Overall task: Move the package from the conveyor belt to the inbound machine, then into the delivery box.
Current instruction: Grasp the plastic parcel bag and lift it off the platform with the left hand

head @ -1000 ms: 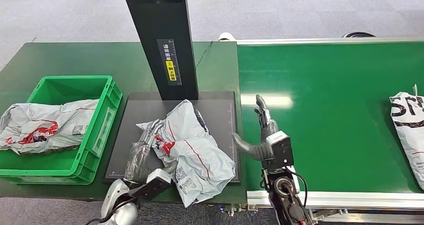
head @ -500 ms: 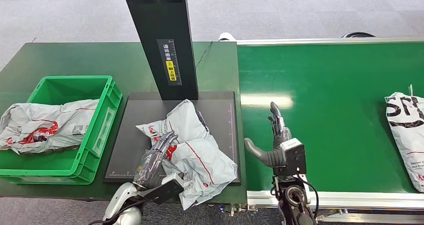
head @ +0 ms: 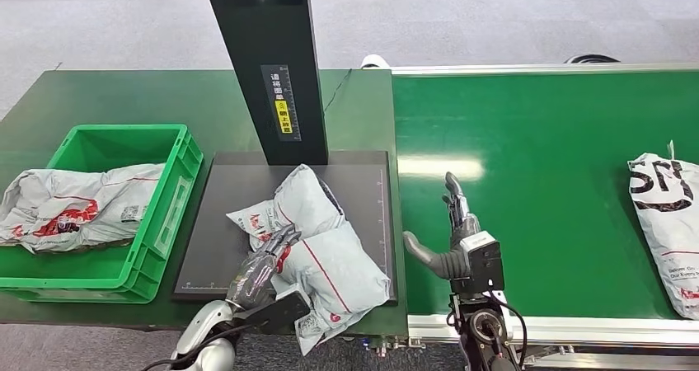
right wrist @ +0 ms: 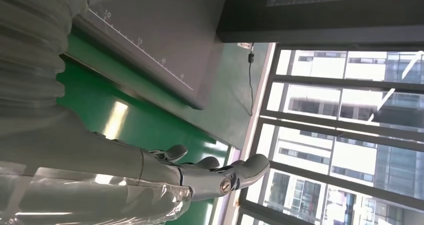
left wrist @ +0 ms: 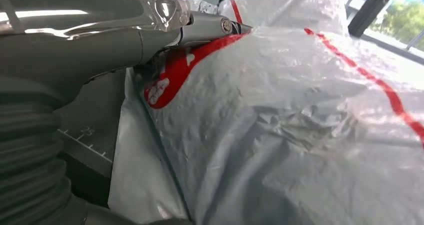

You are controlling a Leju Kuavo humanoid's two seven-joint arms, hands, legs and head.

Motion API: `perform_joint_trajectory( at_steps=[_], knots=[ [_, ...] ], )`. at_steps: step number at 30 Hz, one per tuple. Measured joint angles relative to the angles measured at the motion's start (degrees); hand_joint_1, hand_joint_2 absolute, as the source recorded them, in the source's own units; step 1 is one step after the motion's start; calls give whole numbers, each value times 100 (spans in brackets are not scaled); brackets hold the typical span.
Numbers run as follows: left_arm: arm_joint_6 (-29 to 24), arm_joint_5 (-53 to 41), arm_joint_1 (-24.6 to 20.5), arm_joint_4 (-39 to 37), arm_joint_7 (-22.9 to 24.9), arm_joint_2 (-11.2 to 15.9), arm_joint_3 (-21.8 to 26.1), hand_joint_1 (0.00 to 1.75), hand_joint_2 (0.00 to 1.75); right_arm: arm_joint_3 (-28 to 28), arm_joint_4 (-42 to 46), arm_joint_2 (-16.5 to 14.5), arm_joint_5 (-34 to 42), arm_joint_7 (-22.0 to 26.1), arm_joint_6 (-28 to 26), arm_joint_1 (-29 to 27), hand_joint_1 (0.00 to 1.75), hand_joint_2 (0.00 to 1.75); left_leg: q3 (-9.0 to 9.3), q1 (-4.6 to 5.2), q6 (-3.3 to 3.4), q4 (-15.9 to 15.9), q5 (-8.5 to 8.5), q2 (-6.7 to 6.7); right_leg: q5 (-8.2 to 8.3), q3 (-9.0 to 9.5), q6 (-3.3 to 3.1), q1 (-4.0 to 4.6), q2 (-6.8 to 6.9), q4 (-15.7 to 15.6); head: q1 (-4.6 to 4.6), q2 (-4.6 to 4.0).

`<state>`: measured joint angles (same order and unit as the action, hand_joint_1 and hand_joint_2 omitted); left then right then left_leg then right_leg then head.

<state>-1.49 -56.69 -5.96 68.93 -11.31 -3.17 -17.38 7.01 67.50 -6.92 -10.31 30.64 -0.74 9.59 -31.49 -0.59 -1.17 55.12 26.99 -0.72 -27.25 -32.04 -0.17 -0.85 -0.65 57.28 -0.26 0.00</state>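
Grey pkg (head: 317, 251) flat on black scanner plate (head: 216, 223), left hand (head: 262, 264) pressed against its edge w/ fingers straight, grasping nothing. Right hand (head: 452, 231) splayed, released, over green belt (head: 544, 140).

Silver arms end in grey hands: left hand (head: 262, 264), right hand (head: 452, 231), black cabled wrists.

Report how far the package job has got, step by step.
Done: the crumpled grey plastic package with red stripes lies on the inbound machine's dark flat platform, off the green conveyor belt. In hand: the left hand rests on that package; a firm grip cannot be told. The right hand hovers open over the belt. Left: moving it into the green plastic delivery box.
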Motion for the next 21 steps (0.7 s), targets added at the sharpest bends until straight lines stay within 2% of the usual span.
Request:
perform_joint_trajectory(
  at_steps=[1,8,14,21],
  knots=[
    [46,0,-17,-27,-3,-8,11,175,175,-12,11,-13,-13,-7,4,-8,0,175,5,0,0,0,0,-2,-1,6,1,0,3,0,0,0],
    [72,31,-160,-158,-143,-39,90,175,175,-116,224,-57,-63,-133,9,-168,0,175,22,1,8,0,-6,-9,3,30,8,-1,12,-2,1,0],
    [-119,28,-258,-252,-249,-48,95,175,175,-193,374,-76,-96,-186,31,-303,0,175,29,2,8,1,-6,-10,3,37,9,-2,12,-2,1,0],
    [-763,265,-209,-248,-720,-48,105,175,175,-257,502,-91,-130,-190,48,-383,0,175,19,1,8,2,-5,-7,3,20,9,-1,9,-2,0,0]
  ],
)
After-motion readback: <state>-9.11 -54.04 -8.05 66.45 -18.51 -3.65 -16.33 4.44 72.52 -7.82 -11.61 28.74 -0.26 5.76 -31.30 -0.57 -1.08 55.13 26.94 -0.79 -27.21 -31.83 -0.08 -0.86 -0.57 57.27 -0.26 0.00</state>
